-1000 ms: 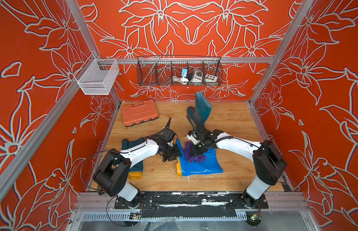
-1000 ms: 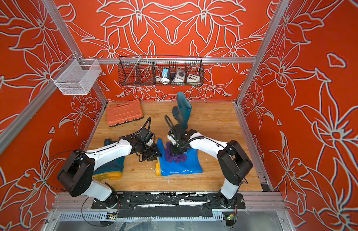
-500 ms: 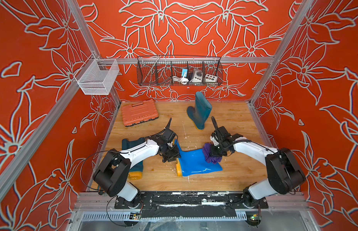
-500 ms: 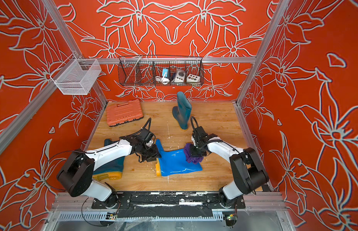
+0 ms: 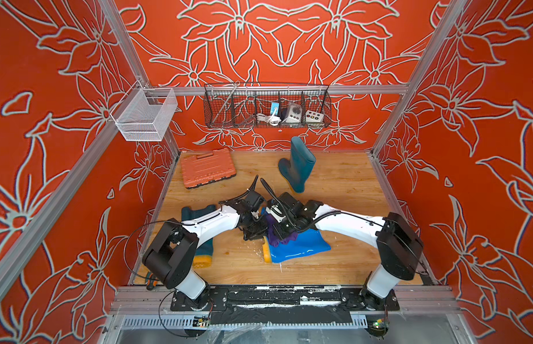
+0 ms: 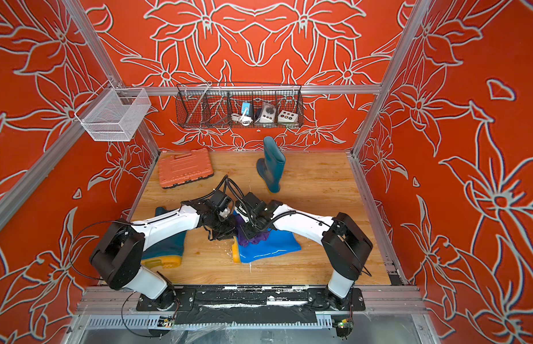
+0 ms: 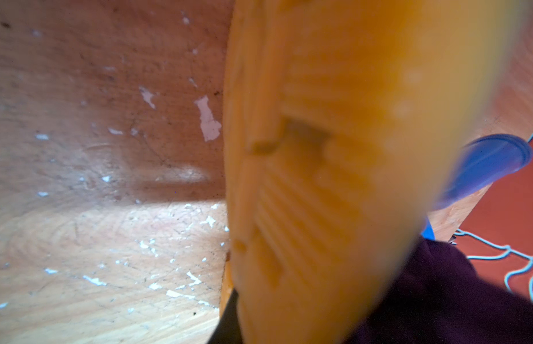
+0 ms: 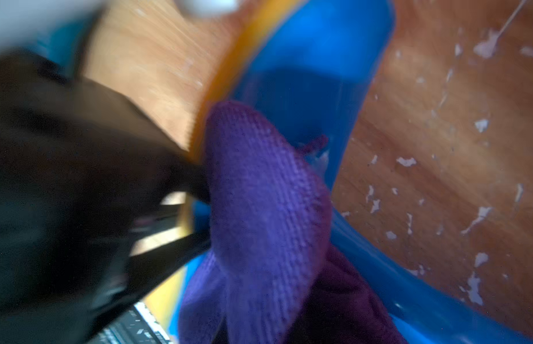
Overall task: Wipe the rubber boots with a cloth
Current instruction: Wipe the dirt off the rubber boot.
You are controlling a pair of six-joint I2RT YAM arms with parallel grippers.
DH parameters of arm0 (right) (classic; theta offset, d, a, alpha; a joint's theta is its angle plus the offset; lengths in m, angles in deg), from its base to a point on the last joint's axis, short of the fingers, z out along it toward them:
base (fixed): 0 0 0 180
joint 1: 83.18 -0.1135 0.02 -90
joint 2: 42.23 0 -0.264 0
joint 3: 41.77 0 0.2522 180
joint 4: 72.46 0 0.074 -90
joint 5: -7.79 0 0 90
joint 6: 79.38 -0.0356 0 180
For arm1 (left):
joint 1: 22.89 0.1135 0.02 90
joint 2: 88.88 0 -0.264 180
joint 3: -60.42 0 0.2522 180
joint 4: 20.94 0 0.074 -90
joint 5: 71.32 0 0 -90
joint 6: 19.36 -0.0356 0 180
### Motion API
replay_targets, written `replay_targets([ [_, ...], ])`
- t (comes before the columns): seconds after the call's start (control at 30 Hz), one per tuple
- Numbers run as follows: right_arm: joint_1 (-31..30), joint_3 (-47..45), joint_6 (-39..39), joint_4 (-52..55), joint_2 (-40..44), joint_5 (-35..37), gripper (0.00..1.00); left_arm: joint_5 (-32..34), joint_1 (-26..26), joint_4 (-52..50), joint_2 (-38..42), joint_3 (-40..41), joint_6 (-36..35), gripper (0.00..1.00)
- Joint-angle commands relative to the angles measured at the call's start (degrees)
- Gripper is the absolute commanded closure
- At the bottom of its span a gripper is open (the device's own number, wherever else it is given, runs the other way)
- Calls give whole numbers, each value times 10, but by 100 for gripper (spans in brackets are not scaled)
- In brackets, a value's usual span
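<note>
Rubbing soft purple cloth [image 8: 265,208], pinched in right gripper [image 5: 279,235], over slick, probably floppy blue boot [image 5: 304,247]; left gripper [image 5: 255,233] at stiffer sole [image 7: 319,149], closure unclear.

**Orange flowered booth, wooden floor**

3 orange walls [image 5: 289,35] carry large pale grey flower outlines. Silver metal rails [image 5: 363,89] frame the corners. A black wire basket [image 5: 226,113] hangs on the back rail, a white mesh basket [image 5: 143,119] at a corner. The light wooden floor [image 5: 342,190] shows white flecks.
</note>
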Motion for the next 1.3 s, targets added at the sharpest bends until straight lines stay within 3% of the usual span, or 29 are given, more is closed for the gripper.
replay_targets([
  [0.0,45,-36,1,32,5,33,100,-6,-7,-15,-10,-19,-22,100],
  [0.17,167,-150,-14,17,103,6,100,5,-4,-44,-22,-52,-46,100],
  [0.33,137,-109,4,49,155,26,100,18,4,-63,-29,-71,-51,98],
  [0.43,70,-57,-3,33,138,22,100,32,9,-72,-20,-77,-53,58],
  [0.47,46,-42,-7,17,122,10,100,37,10,-73,-15,-77,-53,52],
  [0.53,11,-24,-20,-20,81,-26,100,41,10,-74,-3,-72,-50,48],
  [0.63,-30,-2,-13,-28,22,-61,100,37,10,-68,14,-55,-39,48],
  [0.73,-25,-20,-8,-15,15,-40,100,30,10,-53,28,-26,-24,48],
  [0.83,23,-75,-14,-19,39,-34,100,23,9,-36,39,4,-9,48],
  [0.97,146,-176,-10,-12,98,-35,100,21,7,-27,51,21,-4,48],
  [1.03,179,-202,12,5,132,-28,100,20,7,-27,55,24,-8,49],
  [1.17,174,-191,19,35,181,-42,100,-2,5,-29,49,23,-22,52],
  [1.27,111,-148,-2,24,184,-38,100,-11,-3,-31,45,28,-20,53],
])
